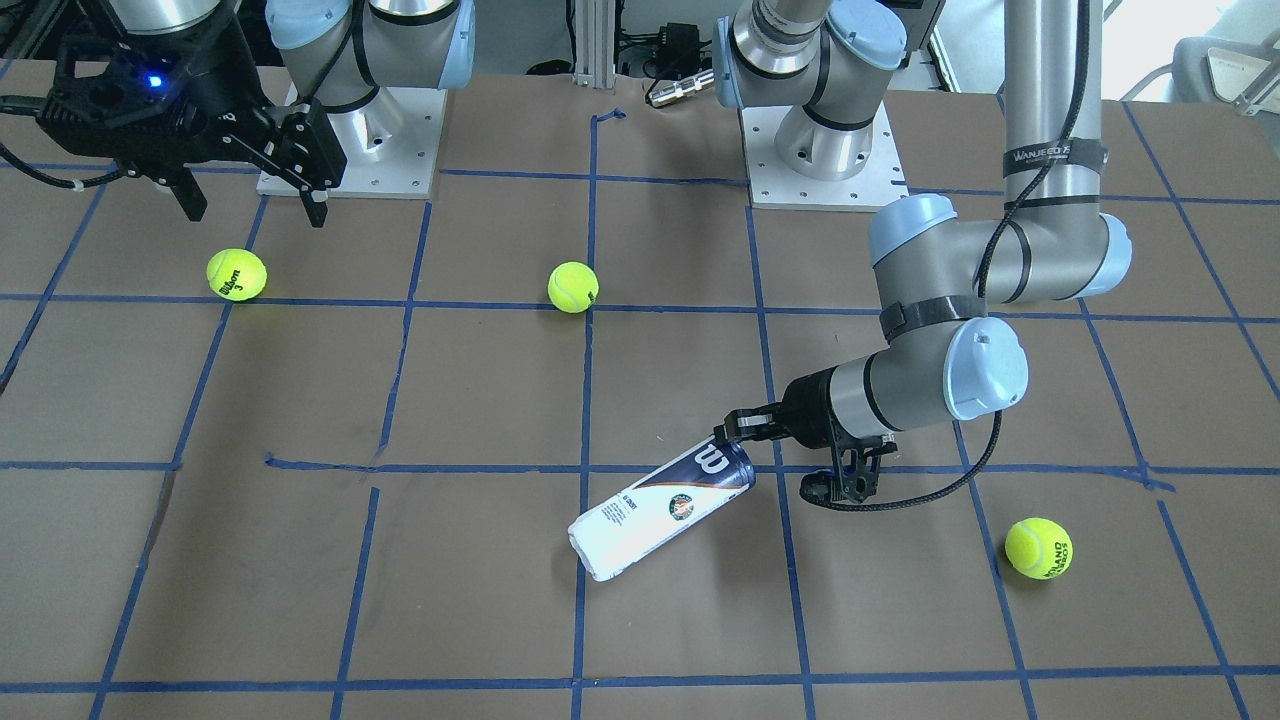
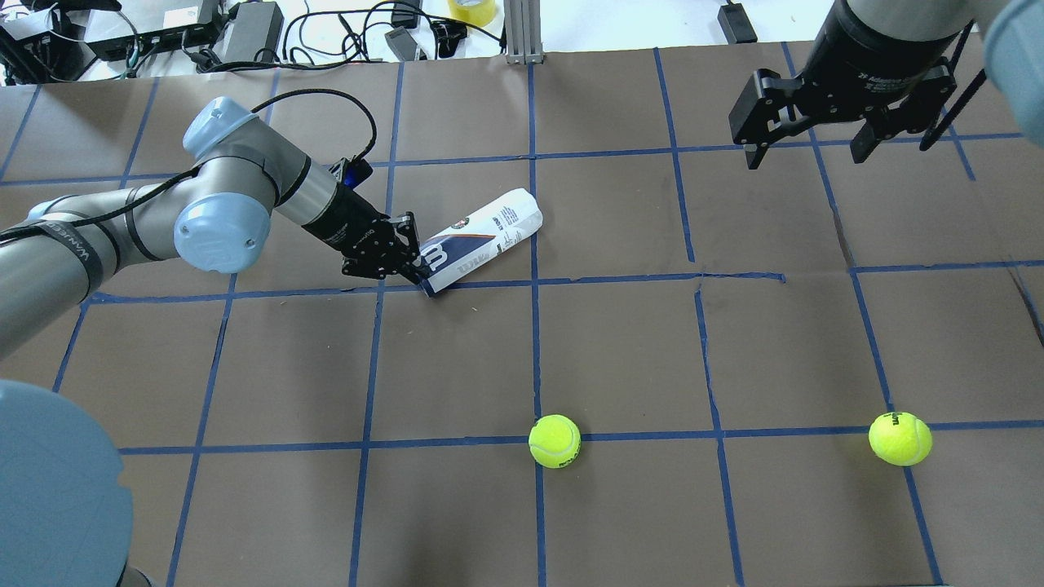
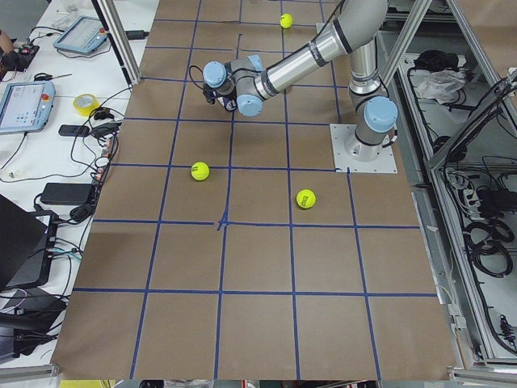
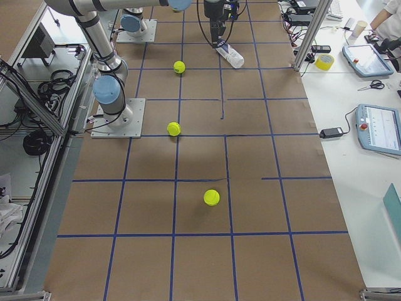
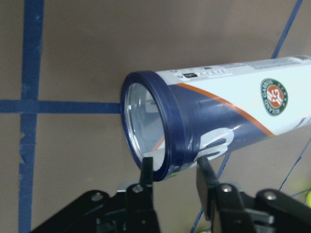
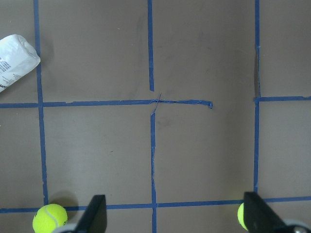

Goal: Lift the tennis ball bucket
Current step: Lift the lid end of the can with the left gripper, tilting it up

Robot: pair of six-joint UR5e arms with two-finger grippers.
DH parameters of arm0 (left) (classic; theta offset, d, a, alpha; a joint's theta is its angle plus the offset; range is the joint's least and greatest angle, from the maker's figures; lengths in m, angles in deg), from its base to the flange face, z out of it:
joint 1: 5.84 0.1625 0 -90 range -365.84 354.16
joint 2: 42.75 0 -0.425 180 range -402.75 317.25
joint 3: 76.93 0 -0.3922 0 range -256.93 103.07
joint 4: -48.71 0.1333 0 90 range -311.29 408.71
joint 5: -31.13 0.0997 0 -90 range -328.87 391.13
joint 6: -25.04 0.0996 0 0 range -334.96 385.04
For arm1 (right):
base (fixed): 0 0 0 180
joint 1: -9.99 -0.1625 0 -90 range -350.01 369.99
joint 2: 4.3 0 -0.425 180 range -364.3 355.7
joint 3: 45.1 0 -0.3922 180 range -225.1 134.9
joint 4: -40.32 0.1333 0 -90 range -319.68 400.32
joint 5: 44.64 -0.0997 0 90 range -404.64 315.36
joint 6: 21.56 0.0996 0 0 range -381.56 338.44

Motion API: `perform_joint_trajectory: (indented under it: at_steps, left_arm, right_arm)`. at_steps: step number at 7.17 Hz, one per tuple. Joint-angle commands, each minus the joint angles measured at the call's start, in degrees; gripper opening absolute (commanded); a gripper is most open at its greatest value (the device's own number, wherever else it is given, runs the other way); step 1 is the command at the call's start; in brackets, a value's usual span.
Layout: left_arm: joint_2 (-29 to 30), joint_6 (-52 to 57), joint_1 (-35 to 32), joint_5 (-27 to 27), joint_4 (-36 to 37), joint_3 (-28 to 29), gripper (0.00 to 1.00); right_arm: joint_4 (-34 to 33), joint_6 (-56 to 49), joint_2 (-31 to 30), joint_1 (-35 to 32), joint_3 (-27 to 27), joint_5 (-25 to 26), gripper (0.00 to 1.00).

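Left gripper (image 5: 175,165) is closing on the navy rim of the tennis ball bucket (image 1: 655,505), one finger inside its mouth (right gripper (image 2: 806,155) is hanging spread, empty). Bucket is lying on the table (image 1: 500,400); grasp still closing, lifting apparently remaining.

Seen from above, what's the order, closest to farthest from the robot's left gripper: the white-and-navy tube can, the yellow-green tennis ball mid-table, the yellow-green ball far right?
From the left gripper:
1. White-and-navy tennis ball bucket, its navy rim between the fingers.
2. Yellow-green middle tennis ball, on the centre line, nearer the robot.
3. Yellow-green right-hand tennis ball, far over on the right side.
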Motion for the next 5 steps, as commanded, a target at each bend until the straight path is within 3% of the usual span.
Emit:
perform_joint_trajectory:
  at_steps: [1,3,5]
  left_arm:
    - [0.0,-0.2,0.0,0.4,0.0,1.0,0.0]
    - [-0.7,-0.4,0.0,4.8,-1.1,3.5,0.0]
    - [-1.0,-2.9,0.0,4.9,-2.4,5.0,0.0]
  right_arm:
    - [0.3,0.0,0.1,0.1,-0.1,0.0,1.0]
    - [0.5,-0.1,3.6,0.4,1.8,-0.7,1.0]
    - [2.9,-0.1,4.7,0.4,5.3,-0.4,1.0]
